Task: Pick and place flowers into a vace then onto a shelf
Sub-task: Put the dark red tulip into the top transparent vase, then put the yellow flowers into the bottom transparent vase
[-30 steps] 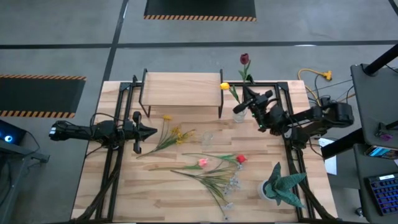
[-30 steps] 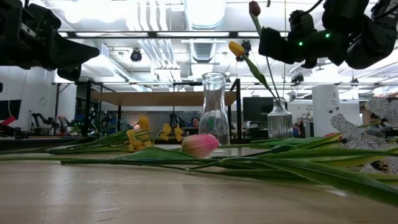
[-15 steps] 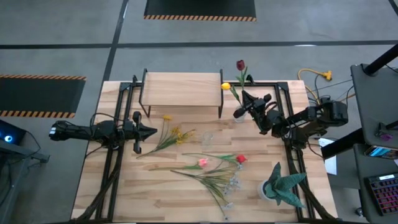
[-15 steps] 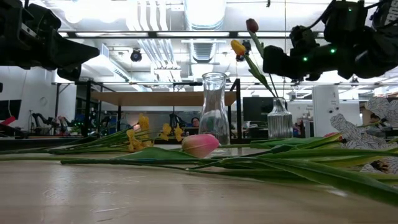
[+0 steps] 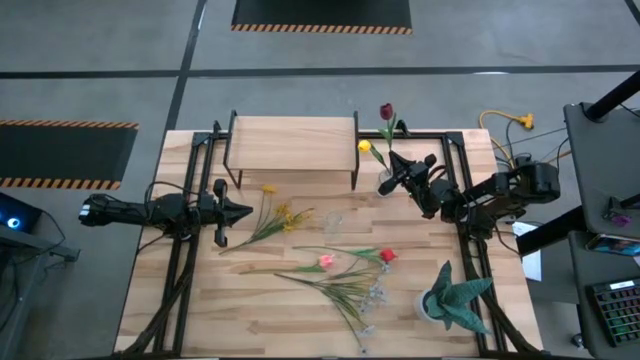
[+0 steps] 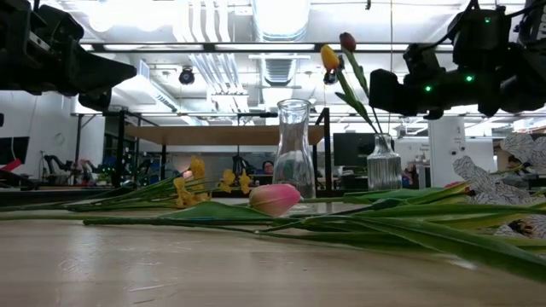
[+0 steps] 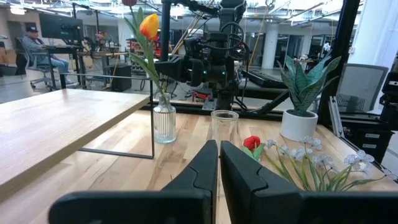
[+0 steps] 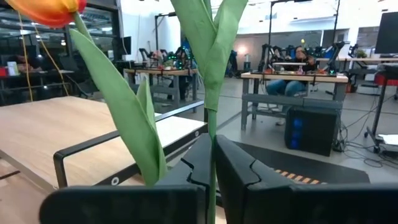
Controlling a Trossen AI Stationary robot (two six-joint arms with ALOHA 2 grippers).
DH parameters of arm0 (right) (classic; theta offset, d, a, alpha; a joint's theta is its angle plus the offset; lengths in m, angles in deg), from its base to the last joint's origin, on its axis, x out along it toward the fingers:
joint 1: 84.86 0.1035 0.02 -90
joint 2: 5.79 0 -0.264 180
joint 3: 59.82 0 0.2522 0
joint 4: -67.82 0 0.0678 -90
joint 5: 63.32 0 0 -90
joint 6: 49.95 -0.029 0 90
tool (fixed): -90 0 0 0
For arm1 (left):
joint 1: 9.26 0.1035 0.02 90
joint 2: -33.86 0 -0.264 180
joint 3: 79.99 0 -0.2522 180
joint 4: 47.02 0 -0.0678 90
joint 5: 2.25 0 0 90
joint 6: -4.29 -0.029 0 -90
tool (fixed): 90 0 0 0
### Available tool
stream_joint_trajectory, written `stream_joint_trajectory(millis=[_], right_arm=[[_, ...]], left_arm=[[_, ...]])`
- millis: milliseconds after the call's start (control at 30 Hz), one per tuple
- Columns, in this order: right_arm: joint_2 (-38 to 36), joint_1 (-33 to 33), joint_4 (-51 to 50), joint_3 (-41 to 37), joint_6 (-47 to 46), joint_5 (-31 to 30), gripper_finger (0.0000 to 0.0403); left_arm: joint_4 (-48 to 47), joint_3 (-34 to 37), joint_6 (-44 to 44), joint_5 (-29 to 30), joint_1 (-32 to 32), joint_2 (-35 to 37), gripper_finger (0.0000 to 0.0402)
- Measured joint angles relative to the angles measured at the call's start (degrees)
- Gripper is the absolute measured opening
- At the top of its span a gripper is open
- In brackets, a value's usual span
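Observation:
A small glass vase (image 5: 385, 183) stands on the table just right of the shelf (image 5: 292, 140), a low wooden top on black legs. It holds a yellow tulip (image 6: 328, 57) and a dark red tulip (image 6: 347, 41), both leaning. My right gripper (image 5: 394, 177) is level above the vase's neck, shut on the dark red tulip's stem. My left gripper (image 5: 245, 211) is shut and touches nothing, left of centre, beside yellow flowers (image 5: 277, 216) lying flat. A pink flower (image 5: 325, 261), a red one (image 5: 387, 256) and white sprigs (image 5: 370, 300) lie on the near half of the table. My right gripper pinches the dark red tulip's green stem (image 8: 211, 121) between its two fingers, below the leaves and above the vase's neck. The fingers come in about level from the table's right side and lie across the stem. The stem stands tilted with its lower end in the vase (image 6: 383, 166).
An empty glass bottle vase (image 5: 333, 224) stands at mid table. A teal spiky potted plant (image 5: 452, 298) sits at the near right corner. Black frame rails (image 5: 180, 270) run along both table sides. People sit at desks in the room beyond the table.
My right gripper has sunk toward the small vase, staying shut on the stem. The dark red tulip has come down with it, so its blossom now sits close beside the yellow one.

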Motion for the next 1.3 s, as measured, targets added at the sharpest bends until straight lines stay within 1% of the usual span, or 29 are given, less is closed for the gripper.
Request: stream_joint_trajectory(millis=[100,200,500,600,700,800,867,1000,1067,1200,1300], right_arm=[[0.0,0.0,-0.3,0.0,0.0,0.1,0.0022],[0.0,0.2,-0.4,0.0,0.2,0.1,0.0045],[-0.4,2.2,-0.5,0.0,1.9,-0.3,0.0149],[-1.5,3.4,-0.5,0.0,1.9,-0.4,0.0178],[-3.5,5.3,-0.4,-0.1,3.1,-0.4,0.0197],[-6.0,7.8,-0.6,-0.1,6.5,-0.7,0.0208],[-7.8,9.9,-1.5,-0.1,9.5,-4.2,0.0212],[-12.0,14.3,-3.2,-0.1,13.8,-16.6,0.0217],[-13.9,16.9,-3.5,-0.1,16.1,-20.8,0.0217],[-17.9,21.9,-3.5,-0.1,21.2,-24.9,0.0217],[-20.8,25.8,-3.5,-0.1,21.2,-27.3,0.0217]], left_arm=[[0.0,0.0,0.0,0.0,0.0,0.0,0.0002],[0.0,0.0,0.0,0.0,0.0,0.0,0.0002],[0.0,0.0,0.0,0.0,0.0,0.0,0.0002],[0.0,0.0,0.0,0.0,0.0,0.0,0.0002],[0.0,0.0,0.0,0.0,0.0,0.0,0.0002],[0.0,0.0,0.0,0.0,0.0,0.0,0.0002],[0.0,0.0,0.0,0.0,0.0,0.0,0.0002],[0.0,0.0,0.0,0.0,0.0,0.0,0.0002],[0.0,0.0,0.0,0.0,0.0,0.0,0.0002],[0.0,0.0,0.0,0.0,0.0,0.0,0.0002],[0.0,0.0,0.0,0.0,0.0,0.0,0.0002]])
